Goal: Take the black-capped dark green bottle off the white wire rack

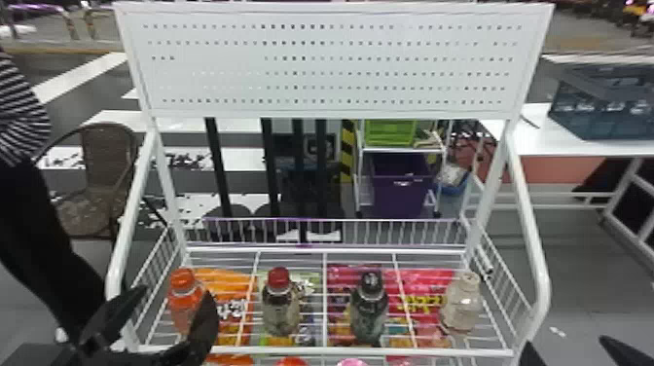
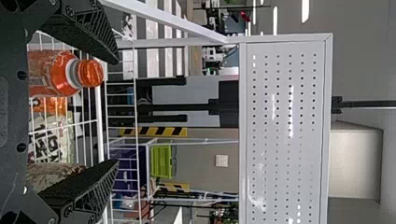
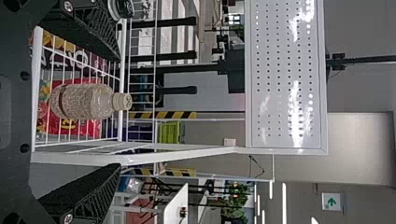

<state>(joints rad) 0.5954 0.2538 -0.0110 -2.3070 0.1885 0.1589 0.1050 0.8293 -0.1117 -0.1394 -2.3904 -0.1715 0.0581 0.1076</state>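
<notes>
Apparently pre-grasp: L end effector (image 2: 116,112) & R end effector (image 3: 119,112) spread, empty; black-capped bottle (image 1: 370,311) on rack (image 1: 292,350), right of ctr; next, R prob. clamps pale-capped bottle

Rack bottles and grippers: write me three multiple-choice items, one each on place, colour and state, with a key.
1. Where is the black-capped bottle?
A) left of the red-capped bottle
B) between the red-capped bottle and the pale-capped bottle
C) inside a gripper

2. What colour is the leftmost bottle's cap?
A) orange
B) blue
C) white

3. How is the left gripper?
A) shut, empty
B) shut on a bottle
C) open

1 B: the head view shows it in that gap.
2 A: its cap is orange in the head view.
3 C: its fingertips are wide apart.
</notes>
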